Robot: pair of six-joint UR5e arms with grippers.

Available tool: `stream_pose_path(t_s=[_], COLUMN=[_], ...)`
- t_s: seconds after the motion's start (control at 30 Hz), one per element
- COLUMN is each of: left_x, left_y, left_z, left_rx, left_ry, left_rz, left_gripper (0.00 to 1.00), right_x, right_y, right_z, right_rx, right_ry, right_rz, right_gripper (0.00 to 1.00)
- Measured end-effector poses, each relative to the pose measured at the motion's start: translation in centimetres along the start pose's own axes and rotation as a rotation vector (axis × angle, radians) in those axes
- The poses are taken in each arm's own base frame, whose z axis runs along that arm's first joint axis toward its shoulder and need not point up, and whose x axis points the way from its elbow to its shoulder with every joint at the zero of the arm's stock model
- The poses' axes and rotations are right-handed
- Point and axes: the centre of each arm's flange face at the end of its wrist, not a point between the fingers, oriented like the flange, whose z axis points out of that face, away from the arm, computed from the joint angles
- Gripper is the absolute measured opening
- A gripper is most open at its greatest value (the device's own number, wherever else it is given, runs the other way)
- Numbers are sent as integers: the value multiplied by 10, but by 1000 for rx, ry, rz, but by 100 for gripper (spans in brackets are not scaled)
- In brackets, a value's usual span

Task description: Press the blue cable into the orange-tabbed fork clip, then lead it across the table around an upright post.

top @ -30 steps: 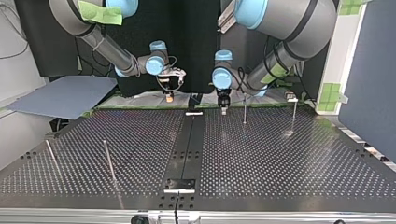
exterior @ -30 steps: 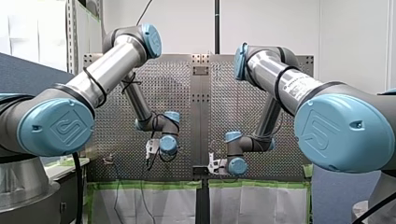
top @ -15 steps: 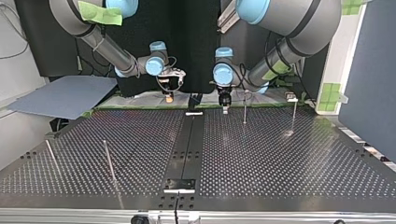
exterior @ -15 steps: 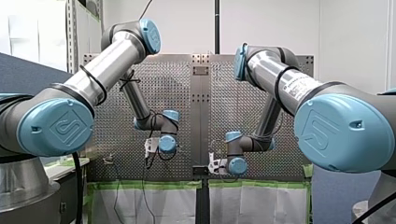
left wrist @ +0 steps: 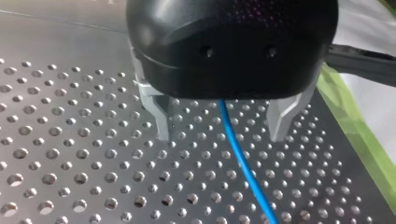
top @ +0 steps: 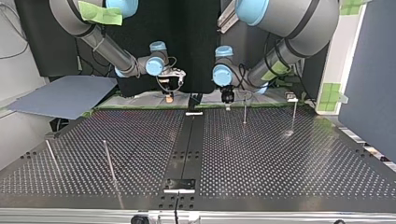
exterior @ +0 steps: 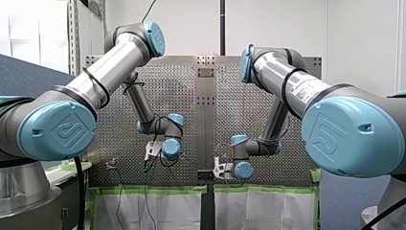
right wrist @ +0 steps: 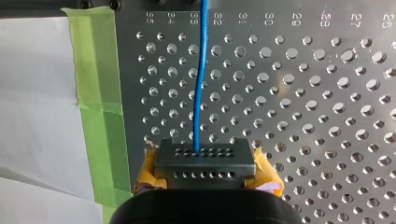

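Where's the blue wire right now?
In the wrist views the blue cable runs ahead from my right gripper over the table and passes between my left gripper's open fingers.

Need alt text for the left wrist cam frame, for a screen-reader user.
My left gripper, black with metal fingers, hangs over the perforated table with its jaws open. The blue cable runs between them, touching neither. A strip of green tape edges the table beside the gripper.

front, top views opposed, wrist cameras close above table (top: 280, 163)
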Motion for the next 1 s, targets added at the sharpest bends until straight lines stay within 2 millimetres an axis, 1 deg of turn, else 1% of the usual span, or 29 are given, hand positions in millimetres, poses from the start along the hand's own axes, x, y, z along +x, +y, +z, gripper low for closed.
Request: stream_pose_path(t_s=[0.27, 0.7, 0.73, 0.77, 0.83, 0.87, 0.9, 0.93, 0.97, 1.0], left_x=[-8, -8, -8, -8, -9, -9, -9, -9, -9, -9], left_y=[-2, -7, -8, -9, -11, -12, -13, -14, -14, -15], left_z=[4, 1, 1, 0, -1, -2, -2, -3, -3, -4], left_rx=[-25, -18, -16, -13, -10, -9, -9, -8, -7, -7], left_ry=[-14, -17, -18, -19, -22, -24, -26, -27, -28, -29], left_rz=[15, 26, 30, 34, 43, 46, 50, 53, 55, 57], left_gripper=[99, 99, 93, 81, 81, 45, 45, 31, 9, 9], right_x=[0, -1, -1, -1, -1, -1, -1, -1, -1, -1], right_y=[-1, -2, -2, -2, -2, -2, -2, -2, -2, -2], right_z=[0, -1, -1, -1, -1, -1, -1, -1, -1, -1], right_rx=[2, 4, 4, 4, 3, 4, 4, 4, 4, 4], right_ry=[-1, -5, -5, -5, -6, -6, -6, -6, -7, -7], right_rz=[-1, -1, -1, -1, -1, -1, -1, -1, -1, -1], right_gripper=[0, 0, 0, 0, 0, 0, 0, 0, 0, 0])
